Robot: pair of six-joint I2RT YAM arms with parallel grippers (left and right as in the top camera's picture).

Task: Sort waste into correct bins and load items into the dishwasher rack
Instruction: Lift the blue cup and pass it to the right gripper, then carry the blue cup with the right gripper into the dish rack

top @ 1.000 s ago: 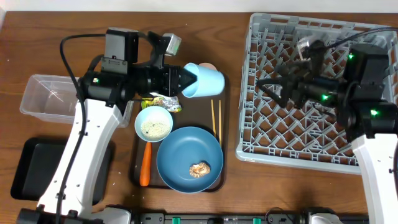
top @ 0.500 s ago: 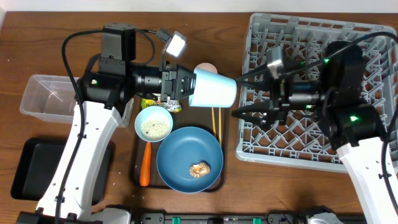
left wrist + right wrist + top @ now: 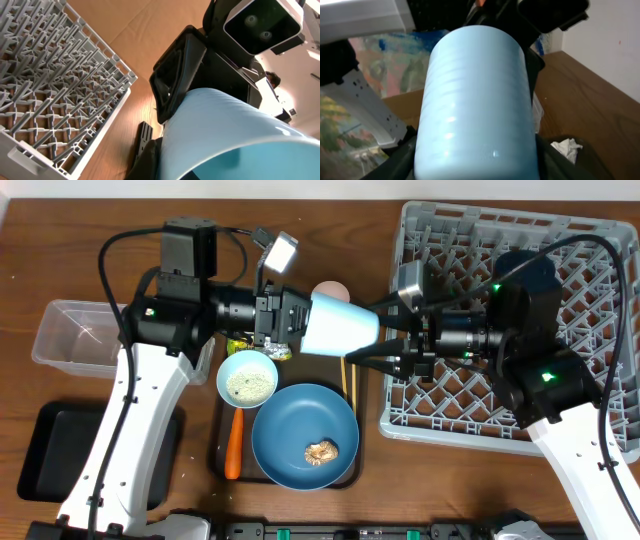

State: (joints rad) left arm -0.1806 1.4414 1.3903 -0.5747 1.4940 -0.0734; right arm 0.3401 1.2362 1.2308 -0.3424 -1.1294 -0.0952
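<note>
The small blue cup [image 3: 340,325] [image 3: 475,100] [image 3: 225,130] hangs on its side above the dark brown serving tray [image 3: 214,455]. My left gripper [image 3: 300,320] [image 3: 165,165] is shut on its rim. My right gripper [image 3: 378,332] [image 3: 475,162] reaches in from the dishwasher rack [image 3: 600,430] side, its fingers pressed on both sides of the cup's base end. Below lie the blue plate [image 3: 290,425] with a brown lump [image 3: 321,451], the bowl [image 3: 247,380] of rice, the carrot [image 3: 234,445], chopsticks [image 3: 348,375] and the pink cup [image 3: 330,288]. Crumpled white paper [image 3: 565,146] shows past the cup.
The clear tub [image 3: 75,335] and the flat black tray [image 3: 60,450] sit at the far left. A yellow-green wrapper [image 3: 250,345] peeks out under the left arm. The rack's near corner [image 3: 50,75] fills the left wrist view's left side.
My right gripper has swung left out of the rack to the cup and closed in around its base. The left arm carried the cup right, then held it still.
</note>
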